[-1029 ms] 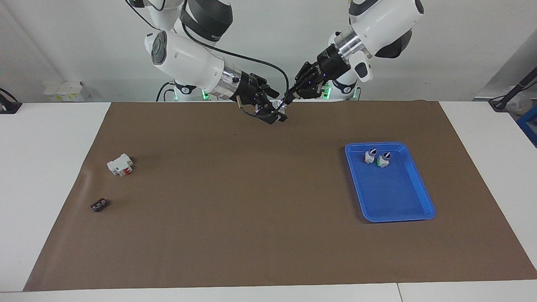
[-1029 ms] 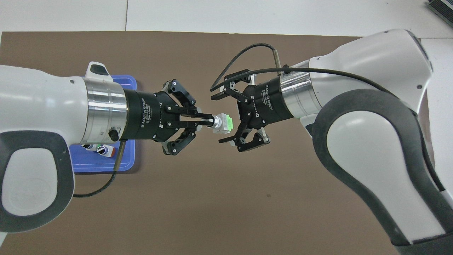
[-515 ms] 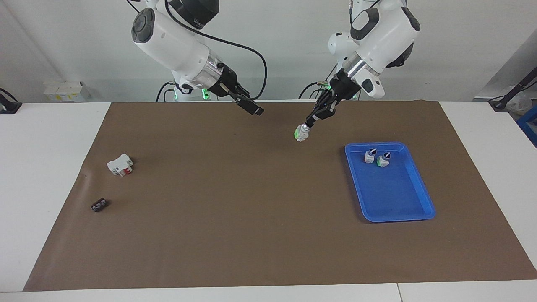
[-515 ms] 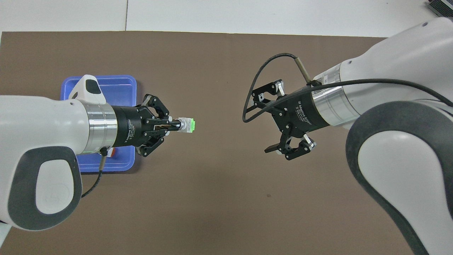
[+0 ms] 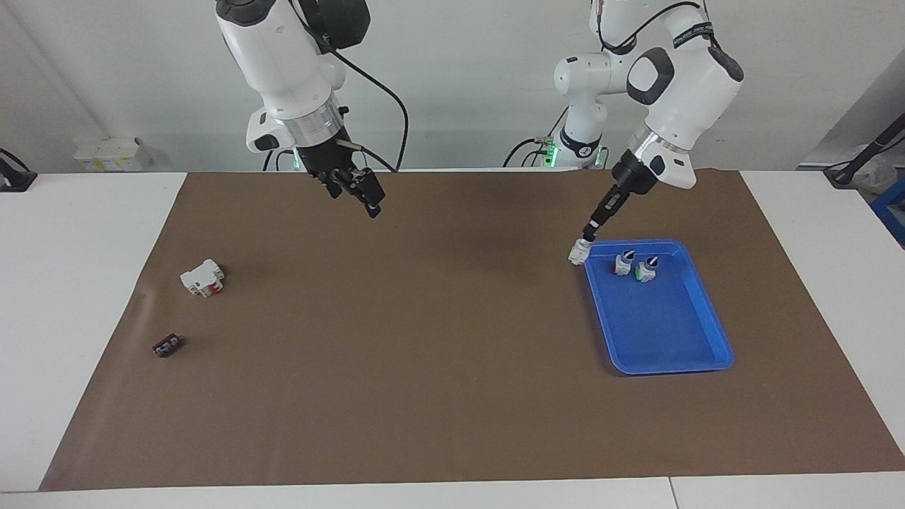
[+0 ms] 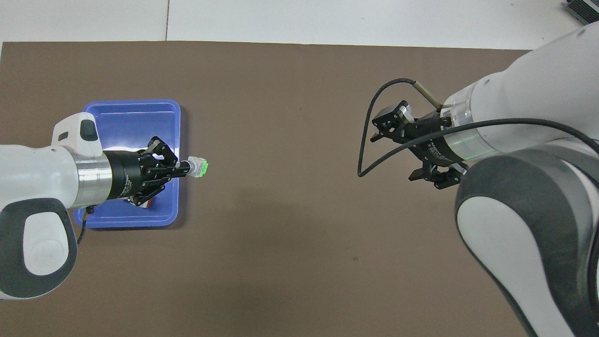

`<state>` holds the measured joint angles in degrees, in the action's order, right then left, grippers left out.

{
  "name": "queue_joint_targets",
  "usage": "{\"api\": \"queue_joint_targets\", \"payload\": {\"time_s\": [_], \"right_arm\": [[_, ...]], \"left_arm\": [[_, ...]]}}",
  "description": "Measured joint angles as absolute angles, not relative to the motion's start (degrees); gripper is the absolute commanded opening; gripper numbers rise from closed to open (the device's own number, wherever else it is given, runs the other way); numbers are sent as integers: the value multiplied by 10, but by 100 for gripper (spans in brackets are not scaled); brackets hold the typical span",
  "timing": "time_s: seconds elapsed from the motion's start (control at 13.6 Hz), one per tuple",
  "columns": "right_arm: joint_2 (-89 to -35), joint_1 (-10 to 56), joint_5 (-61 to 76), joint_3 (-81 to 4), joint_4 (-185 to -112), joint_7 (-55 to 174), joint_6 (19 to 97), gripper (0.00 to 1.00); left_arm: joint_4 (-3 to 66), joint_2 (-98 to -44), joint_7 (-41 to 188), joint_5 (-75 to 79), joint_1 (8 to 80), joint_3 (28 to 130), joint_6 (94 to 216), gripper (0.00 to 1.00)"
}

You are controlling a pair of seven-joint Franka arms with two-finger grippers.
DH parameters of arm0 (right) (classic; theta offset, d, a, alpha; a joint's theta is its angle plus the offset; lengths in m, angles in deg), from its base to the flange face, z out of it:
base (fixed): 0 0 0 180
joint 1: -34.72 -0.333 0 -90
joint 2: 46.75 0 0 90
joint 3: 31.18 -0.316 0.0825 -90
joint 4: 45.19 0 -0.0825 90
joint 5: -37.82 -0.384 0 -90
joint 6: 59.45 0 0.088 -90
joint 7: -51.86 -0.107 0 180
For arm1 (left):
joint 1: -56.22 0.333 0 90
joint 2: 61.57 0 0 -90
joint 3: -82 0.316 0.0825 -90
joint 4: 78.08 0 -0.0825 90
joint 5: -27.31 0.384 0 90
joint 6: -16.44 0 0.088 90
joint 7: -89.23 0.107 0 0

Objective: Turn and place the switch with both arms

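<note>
The switch [image 5: 579, 253] [image 6: 199, 167], white-grey with its bright green block pointing away from the hand, hangs from my left gripper [image 5: 587, 233] [image 6: 183, 168]. That gripper is shut on the switch's knob end. The switch is in the air over the mat, just outside the blue tray's long side toward the mat's middle. My right gripper [image 5: 364, 194] [image 6: 400, 149] hangs open and holds nothing, raised over the brown mat toward the right arm's end.
Two like knob switches [image 5: 623, 263] [image 5: 645, 270] stand in the tray's end nearest the robots; the left hand hides most of them from overhead. Toward the right arm's end lie a white block with a red part [image 5: 203, 277] and a small black piece [image 5: 167, 346].
The left gripper carried the switch from the mat's middle down to just beside the tray's long side. The open right gripper drew back toward its own end and now points down.
</note>
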<state>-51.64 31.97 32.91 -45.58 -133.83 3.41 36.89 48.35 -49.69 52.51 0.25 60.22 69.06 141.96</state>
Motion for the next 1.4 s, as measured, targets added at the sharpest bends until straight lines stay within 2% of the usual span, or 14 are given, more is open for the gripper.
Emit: {"api": "queue_joint_targets", "payload": {"time_s": [0.44,0.66,0.81,0.88,0.96,1.1,1.18,1.4], "right_arm": [[-505,399,362,-446,-1338,291,368,99],[-491,380,369,-379,-1338,367,347,99],[-482,358,369,-337,-1337,393,333,99],[-478,353,369,-332,-1336,394,318,99],[-473,350,369,-330,-1339,394,306,99],[-457,343,370,-330,-1358,394,308,99],[-451,340,371,-330,-1367,394,310,99],[-442,340,371,-330,-1379,394,311,99]], "left_arm": [[519,-554,651,61,603,730,1481,0],[524,-585,665,64,603,732,1505,0],[530,-588,680,65,603,739,1505,0],[536,-587,692,65,603,740,1505,16],[541,-587,709,66,603,740,1505,36],[543,-586,760,66,602,739,1505,88],[542,-585,791,66,602,740,1505,99],[524,-577,873,68,602,741,1503,99]]}}
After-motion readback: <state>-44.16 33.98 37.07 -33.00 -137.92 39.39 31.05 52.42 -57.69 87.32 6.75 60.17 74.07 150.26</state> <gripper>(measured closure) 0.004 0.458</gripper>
